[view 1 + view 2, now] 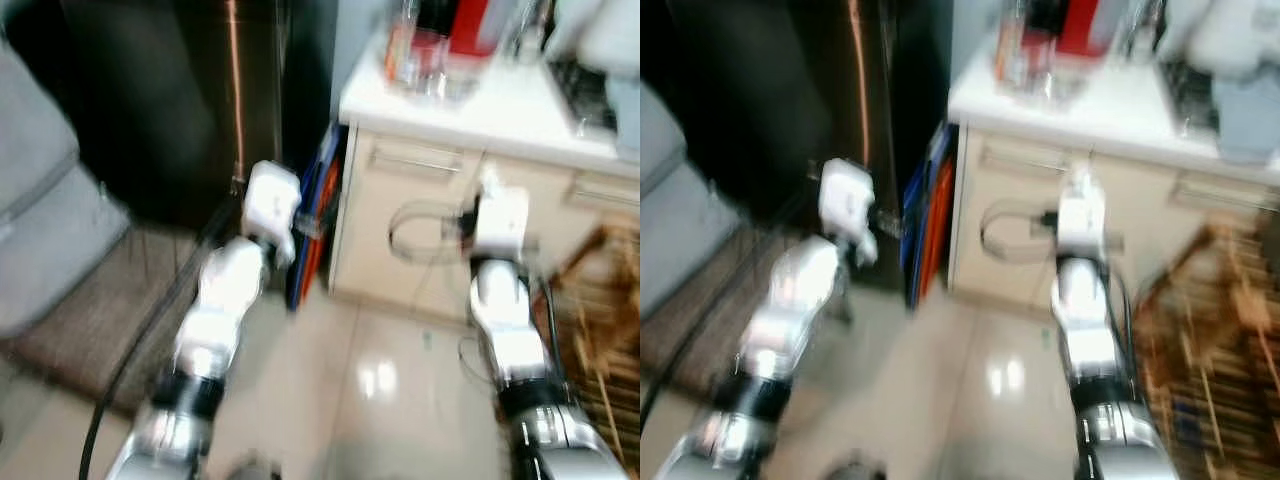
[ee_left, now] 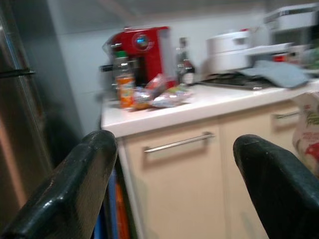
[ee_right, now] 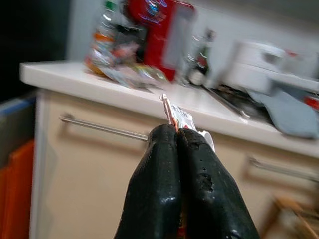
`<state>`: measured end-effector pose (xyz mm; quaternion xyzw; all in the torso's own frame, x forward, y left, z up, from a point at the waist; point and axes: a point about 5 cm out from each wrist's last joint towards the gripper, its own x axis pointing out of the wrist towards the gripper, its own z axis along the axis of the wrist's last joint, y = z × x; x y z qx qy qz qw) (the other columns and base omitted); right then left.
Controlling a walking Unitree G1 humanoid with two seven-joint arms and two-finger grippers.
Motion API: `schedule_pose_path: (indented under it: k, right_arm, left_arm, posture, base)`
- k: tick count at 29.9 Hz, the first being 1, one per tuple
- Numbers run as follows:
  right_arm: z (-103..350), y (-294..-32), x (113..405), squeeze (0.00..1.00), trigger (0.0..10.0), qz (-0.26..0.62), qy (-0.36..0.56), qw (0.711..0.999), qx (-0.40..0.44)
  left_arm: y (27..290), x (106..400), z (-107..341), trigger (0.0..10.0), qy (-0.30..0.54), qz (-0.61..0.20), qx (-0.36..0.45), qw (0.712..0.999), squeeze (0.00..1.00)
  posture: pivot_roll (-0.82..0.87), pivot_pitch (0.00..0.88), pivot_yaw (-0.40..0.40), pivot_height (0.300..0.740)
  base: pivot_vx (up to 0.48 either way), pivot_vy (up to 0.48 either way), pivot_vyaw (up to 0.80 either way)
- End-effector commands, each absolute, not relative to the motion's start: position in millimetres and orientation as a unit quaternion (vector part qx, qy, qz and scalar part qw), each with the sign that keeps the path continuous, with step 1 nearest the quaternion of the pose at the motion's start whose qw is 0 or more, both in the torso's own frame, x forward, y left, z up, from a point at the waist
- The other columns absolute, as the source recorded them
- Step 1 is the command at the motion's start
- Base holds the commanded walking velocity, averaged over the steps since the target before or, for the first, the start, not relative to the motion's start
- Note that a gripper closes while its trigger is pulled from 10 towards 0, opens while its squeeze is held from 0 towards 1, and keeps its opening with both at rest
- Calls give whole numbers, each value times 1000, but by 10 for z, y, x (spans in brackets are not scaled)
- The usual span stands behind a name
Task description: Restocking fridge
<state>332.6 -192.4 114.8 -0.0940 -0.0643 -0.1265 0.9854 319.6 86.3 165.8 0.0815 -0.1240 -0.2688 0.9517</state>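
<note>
The dark fridge [image 1: 200,100] stands shut ahead on my left, beside a cream cabinet with a white counter [image 1: 480,110]. In the right wrist view, my right gripper [image 3: 177,130] is shut on a thin white and red packet [image 3: 179,115], whose edge pokes out past the fingertips. Its arm [image 1: 505,310] reaches toward the cabinet drawers. My left gripper [image 2: 174,147] is open and holds nothing, pointing at the cabinet's corner by the fridge. On the counter sit an orange-labelled bottle [image 2: 123,79], loose snack packets [image 2: 159,94] and a red appliance [image 2: 142,50]. The pictures are blurred.
Blue and orange flat boards [image 1: 315,220] are wedged between fridge and cabinet. A brown chair seat, with my arm's black cable [image 1: 140,350] in front of it, is beside the fridge. A wicker rack [image 1: 600,320] stands at the right, a grey bulky shape [image 1: 40,220] at the left. Pale tiled floor lies between my arms.
</note>
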Motion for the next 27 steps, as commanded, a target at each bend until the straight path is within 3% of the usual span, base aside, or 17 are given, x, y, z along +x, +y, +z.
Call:
schedule_pose_path:
  k: [1, 11, 19, 24, 27]
  right_arm:
    - [1174, -1932, 3364, 0, 0, -141, -59, 985, -78]
    - [864, -1888, 3223, 0, 0, -118, -2, 989, -84]
    - [819, -2148, 3142, 0, 0, -169, 4, 981, -93]
    - [796, -2244, 3093, 0, 0, -166, 10, 981, -99]
    - [734, -2201, 3053, 0, 0, -141, 22, 984, -104]
  left_arm:
    - [904, 3183, 1672, 10000, -128, -274, 86, 949, 0]
    - [846, 3107, 1689, 10000, -136, -294, 71, 943, 0]
    - [715, 3107, 1738, 10000, -143, -350, 63, 924, 0]
    - [697, 3081, 1720, 10000, -137, -365, 58, 919, 0]
    - [746, 3113, 1686, 10000, -127, -357, 51, 924, 0]
  posture:
    - [-12, 0, -6, 740]
    - [7, 0, -16, 740]
    - [-59, 0, 61, 740]
    - [-72, 0, 54, 740]
    - [-71, 0, 46, 740]
  base:
    - [0, -424, 0]
    - [48, -425, 0]
    - [0, -426, 0]
    - [0, -423, 0]
    - [0, 0, 0]
